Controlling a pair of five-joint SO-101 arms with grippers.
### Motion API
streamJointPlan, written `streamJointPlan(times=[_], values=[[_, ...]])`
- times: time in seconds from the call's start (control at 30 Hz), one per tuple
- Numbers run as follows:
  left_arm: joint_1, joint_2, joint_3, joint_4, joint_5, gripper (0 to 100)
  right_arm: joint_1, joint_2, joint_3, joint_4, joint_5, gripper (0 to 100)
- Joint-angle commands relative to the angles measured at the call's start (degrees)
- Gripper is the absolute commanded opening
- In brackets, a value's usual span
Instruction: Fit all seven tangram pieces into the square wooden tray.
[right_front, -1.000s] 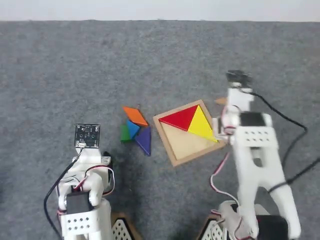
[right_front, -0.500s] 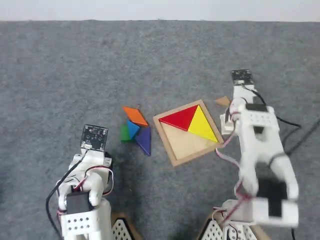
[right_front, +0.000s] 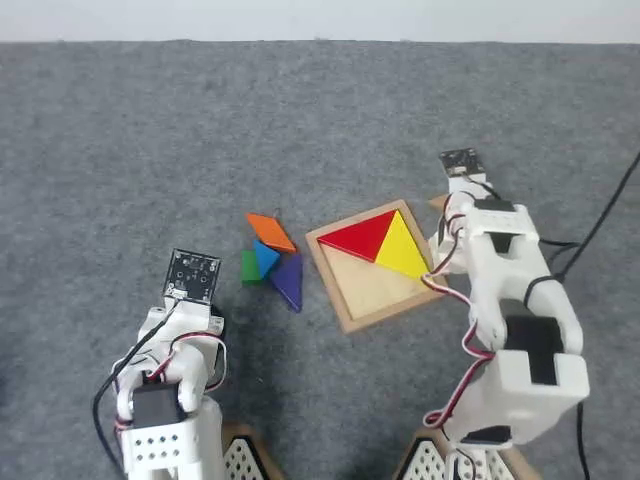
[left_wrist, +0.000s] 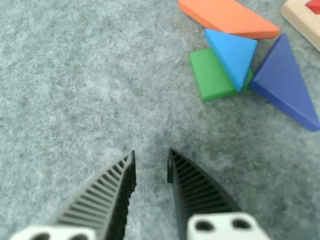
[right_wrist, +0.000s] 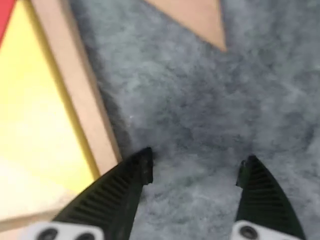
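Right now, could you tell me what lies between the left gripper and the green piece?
Nothing but bare grey mat: in the left wrist view, the stretch from the left gripper to the green piece holds no other piece.

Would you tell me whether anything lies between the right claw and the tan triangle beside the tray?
Nothing visible does. Bare grey mat lies between the open right claw and the tan triangle; the rim of the tray runs alongside that path, not across it.

The right arm (right_front: 500, 262) came down and its elbow moved forward, away from the near side; its far end slid a little left, closer to the tray (right_front: 327, 280); the left arm (right_front: 165, 370) turned slightly right.
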Motion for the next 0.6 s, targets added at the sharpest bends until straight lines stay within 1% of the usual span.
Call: streamJointPlan(times=[0.0, 0.27, 0.33, 0.43, 0.5, 0.57], values=[[-0.53, -1.32, -0.66, -0.09, -0.70, 10, -4.53, -6.37, 6.15, -0.57, 0.79, 27.3], [-0.53, -1.32, -0.66, -0.35, -0.79, 10, -9.98, -22.64, 20.66, -0.22, -1.67, 27.3], [-0.53, -1.32, -0.66, -0.70, -0.88, 10, -9.89, -26.59, 22.86, -0.13, -2.29, 27.3], [-0.62, -1.32, -0.66, -4.04, -1.14, 10, -7.87, -32.31, 23.91, 1.98, -4.04, 27.3], [-0.62, -1.32, -0.66, -6.51, -4.31, 10, -6.64, -36.00, 23.91, 5.05, -4.48, 27.3], [-1.76, -1.32, -0.66, -8.79, -9.76, 10, -5.32, -39.34, 24.79, 7.43, -4.57, 27.3]])
